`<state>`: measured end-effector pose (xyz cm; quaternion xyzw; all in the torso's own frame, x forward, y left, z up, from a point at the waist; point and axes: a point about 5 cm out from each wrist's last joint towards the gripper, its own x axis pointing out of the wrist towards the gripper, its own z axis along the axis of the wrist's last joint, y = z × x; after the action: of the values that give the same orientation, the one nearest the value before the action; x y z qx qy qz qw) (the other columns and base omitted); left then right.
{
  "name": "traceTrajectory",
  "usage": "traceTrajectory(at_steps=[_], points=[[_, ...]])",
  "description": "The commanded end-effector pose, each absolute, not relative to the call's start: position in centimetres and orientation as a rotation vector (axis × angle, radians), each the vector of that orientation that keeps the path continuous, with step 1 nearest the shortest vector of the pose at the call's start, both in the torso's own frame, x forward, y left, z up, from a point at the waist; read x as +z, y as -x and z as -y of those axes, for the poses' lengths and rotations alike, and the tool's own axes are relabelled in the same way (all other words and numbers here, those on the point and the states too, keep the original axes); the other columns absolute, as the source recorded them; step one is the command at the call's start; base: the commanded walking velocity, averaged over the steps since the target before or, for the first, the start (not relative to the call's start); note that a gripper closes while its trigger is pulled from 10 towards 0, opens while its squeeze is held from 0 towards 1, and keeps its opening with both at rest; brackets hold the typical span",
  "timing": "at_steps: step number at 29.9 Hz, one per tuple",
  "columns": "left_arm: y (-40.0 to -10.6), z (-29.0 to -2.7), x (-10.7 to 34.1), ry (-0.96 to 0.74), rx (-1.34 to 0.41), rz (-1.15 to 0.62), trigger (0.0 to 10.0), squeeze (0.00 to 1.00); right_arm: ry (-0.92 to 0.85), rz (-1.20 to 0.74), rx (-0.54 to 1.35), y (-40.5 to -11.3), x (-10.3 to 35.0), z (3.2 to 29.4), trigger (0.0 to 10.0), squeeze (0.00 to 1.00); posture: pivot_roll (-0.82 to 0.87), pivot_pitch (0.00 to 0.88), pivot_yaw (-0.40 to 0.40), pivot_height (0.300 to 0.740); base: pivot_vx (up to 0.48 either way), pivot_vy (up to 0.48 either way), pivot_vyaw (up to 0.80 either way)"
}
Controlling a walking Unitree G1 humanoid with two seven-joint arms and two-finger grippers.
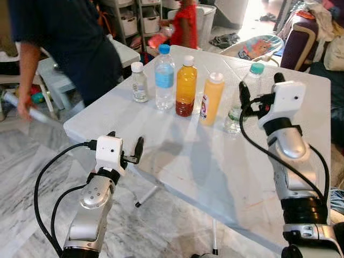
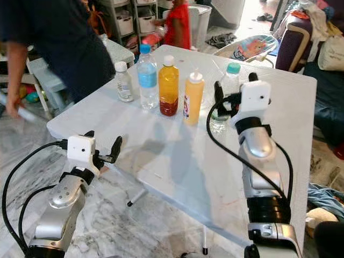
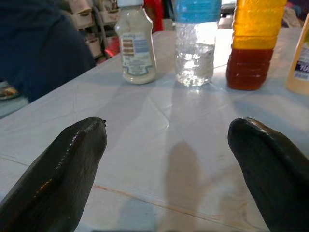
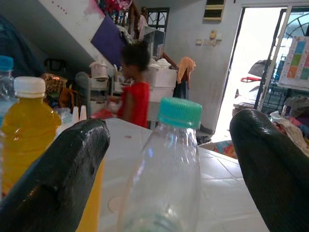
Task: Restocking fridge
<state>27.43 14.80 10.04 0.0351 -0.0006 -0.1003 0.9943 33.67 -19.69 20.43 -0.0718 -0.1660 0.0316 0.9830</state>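
Five bottles stand in a row on the white table (image 1: 215,161): a small white-capped bottle (image 1: 139,81), a blue-capped water bottle (image 1: 164,78), an orange juice bottle (image 1: 186,86), a yellow bottle (image 1: 212,99) and a clear teal-capped bottle (image 1: 240,102). My right gripper (image 1: 261,86) is open at the teal-capped bottle (image 4: 166,169), which stands in the gap between its fingers (image 4: 58,174); neither finger visibly touches it. My left gripper (image 1: 125,141) is open and empty at the table's near left edge, pointing toward the small bottle (image 3: 136,43).
A person in dark blue (image 1: 70,43) stands close to the table's left side, holding something in one hand. A child in red (image 1: 185,24) is behind the table by shelves. A sofa with clothes (image 1: 317,37) lies at the right. The floor is marble.
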Motion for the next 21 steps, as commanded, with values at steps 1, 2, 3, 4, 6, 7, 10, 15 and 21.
traceTrajectory(at_steps=[1, 2, 3, 4, 6, 7, 10, 15, 21], points=[[-27.4, -14.9, 10.6, -0.092, -0.211, 0.011, 10.0, 0.0, 0.145, 0.367, 0.064, -34.0, 21.5, 19.8, 10.0, 0.0, 0.03, 0.041, 0.039, 0.74, 0.0, 0.0, 0.0], [-27.4, -14.9, 10.6, -0.092, -0.21, 0.01, 10.0, 0.0, 0.145, 0.37, 0.063, -34.1, 21.6, 19.9, 10.0, 0.0, 0.03, 0.041, 0.039, 0.74, 0.0, 0.0, 0.0], [-27.4, -14.9, 10.6, -0.092, -0.211, 0.01, 10.0, 0.0, 0.147, 0.373, 0.063, -34.2, 21.7, 19.9, 10.0, 0.0, 0.04, 0.043, 0.04, 0.74, 0.0, 0.0, 0.0], [-27.4, -14.9, 10.6, -0.092, -0.211, 0.01, 10.0, 0.0, 0.147, 0.373, 0.063, -34.2, 21.7, 19.9, 10.0, 0.0, 0.04, 0.043, 0.04, 0.74, 0.0, 0.0, 0.0], [-27.4, -14.9, 10.5, -0.092, -0.212, 0.008, 10.0, 0.0, 0.148, 0.374, 0.062, -34.3, 21.8, 20.0, 10.0, 0.0, 0.04, 0.044, 0.041, 0.74, 0.0, 0.0, 0.0], [-27.3, -14.9, 10.5, -0.092, -0.213, 0.007, 10.0, 0.0, 0.147, 0.373, 0.06, -34.4, 21.8, 20.1, 10.0, 0.0, 0.04, 0.045, 0.042, 0.74, 0.0, 0.0, 0.0], [-27.3, -14.8, 10.5, -0.095, -0.22, 0.002, 10.0, 0.0, 0.131, 0.364, 0.044, -34.8, 21.8, 20.5, 10.0, 0.0, 0.04, 0.047, 0.041, 0.74, 0.0, 0.0, 0.0], [-27.3, -14.8, 10.5, -0.1, -0.223, 0.0, 10.0, 0.0, 0.111, 0.35, 0.033, -35.3, 21.8, 20.8, 10.0, 0.0, 0.05, 0.046, 0.043, 0.74, 0.0, 0.0, 0.0], [-27.3, -14.8, 10.5, -0.104, -0.225, 0.0, 10.0, 0.0, 0.12, 0.342, 0.033, -35.7, 22.0, 20.8, 10.0, 0.0, 0.05, 0.046, 0.044, 0.74, 0.0, 0.0, 0.0]])
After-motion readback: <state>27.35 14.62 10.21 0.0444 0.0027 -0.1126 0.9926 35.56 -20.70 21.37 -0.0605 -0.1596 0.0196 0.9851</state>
